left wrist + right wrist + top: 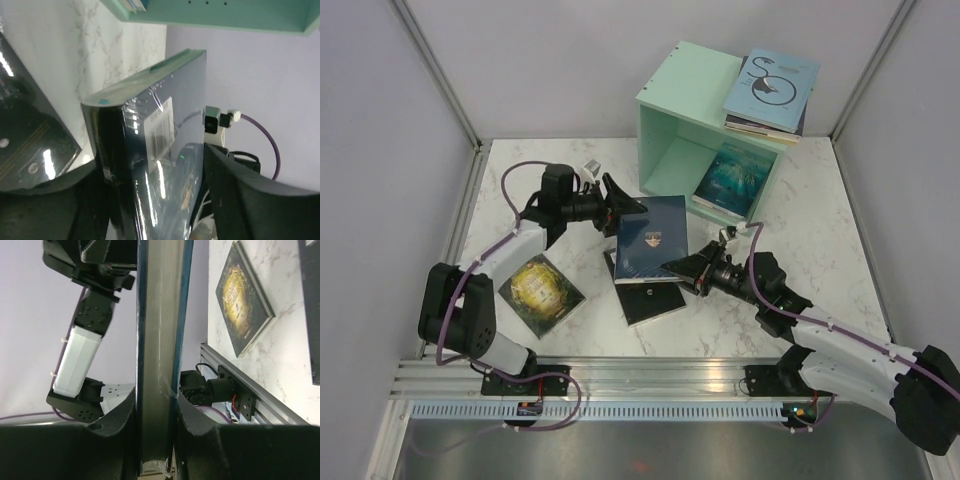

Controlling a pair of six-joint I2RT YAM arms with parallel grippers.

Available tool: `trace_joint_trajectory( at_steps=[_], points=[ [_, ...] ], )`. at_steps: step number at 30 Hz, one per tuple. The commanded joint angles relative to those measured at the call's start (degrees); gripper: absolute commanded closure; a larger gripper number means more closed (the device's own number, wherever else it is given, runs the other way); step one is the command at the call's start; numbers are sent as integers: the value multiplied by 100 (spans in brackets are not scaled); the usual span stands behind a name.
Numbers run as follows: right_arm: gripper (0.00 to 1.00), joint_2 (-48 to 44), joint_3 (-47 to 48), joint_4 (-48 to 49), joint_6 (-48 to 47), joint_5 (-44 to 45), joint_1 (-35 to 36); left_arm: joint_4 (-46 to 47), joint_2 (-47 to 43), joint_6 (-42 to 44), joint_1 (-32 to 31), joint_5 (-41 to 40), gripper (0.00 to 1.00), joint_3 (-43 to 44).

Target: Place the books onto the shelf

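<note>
**Rail** (pixel 650 385): runs along the near edge of the table (pixel 820 240) and carries both arm bases.

**Right gripper** (pixel 678 268): reaches in from the near right. Its jaws are narrow and clamped on the near edge of the navy book (pixel 652 238). In the wrist view both fingers (pixel 115 425) press against the book's two faces.

**Left gripper** (pixel 625 207): reaches in from the left to the navy book's far left corner. Its jaws stand on either side of the book. Whether they are pressing on it cannot be told.

**Navy book**: in the middle of the table, raised between the two grippers. It is shrink-wrapped, with a barcode label on one face. It hangs over the far end of the black book (pixel 650 298).

**Black book**: flat on the table, partly hidden under the navy book.

**Gold book** (pixel 540 290): flat on the table at the near left, beside the left arm and well apart from the other books.

**Shelf** (pixel 685 85): a mint-green box at the far right of the table, with its open face towards the arms.

**Icy book** (pixel 733 178): inside the shelf, on the right. Whether it lies flat or leans cannot be told.

**Swirl book** (pixel 772 88): light blue, on top of a small stack (pixel 760 127) on the right of the shelf roof.
</note>
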Motion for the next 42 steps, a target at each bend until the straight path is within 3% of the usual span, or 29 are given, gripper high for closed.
trace_joint_trajectory(
  at_steps=[1,2,10,19,27,36,38,39,42],
  points=[
    [100,-555,99,138,-205,293,-221,-2451,-47,1778,230,-489,27,792],
    [100,-609,90,24,-187,267,-310,-2662,-126,1953,335,-621,22,810],
    [100,-733,352,-460,-231,-93,-1582,-3551,-741,2394,1346,-894,20,476],
    [100,539,1064,-153,-302,-296,-2884,-3789,-1453,2447,1382,-693,23,-33],
    [100,1763,1504,348,-161,107,-3219,-3789,-2253,2394,1382,-499,26,-718],
    [99,2361,1066,664,507,671,-3650,-3710,-2710,2333,1382,-385,28,-1229],
    [87,2405,942,682,674,741,-3764,-3649,-2737,2315,1382,-323,29,-1291],
    [63,2397,899,630,718,785,-3808,-3640,-2746,2324,1382,-306,29,-1343],
    [36,2256,705,454,885,917,-3870,-3579,-2755,2341,1382,-279,30,-1387]
  ],
)
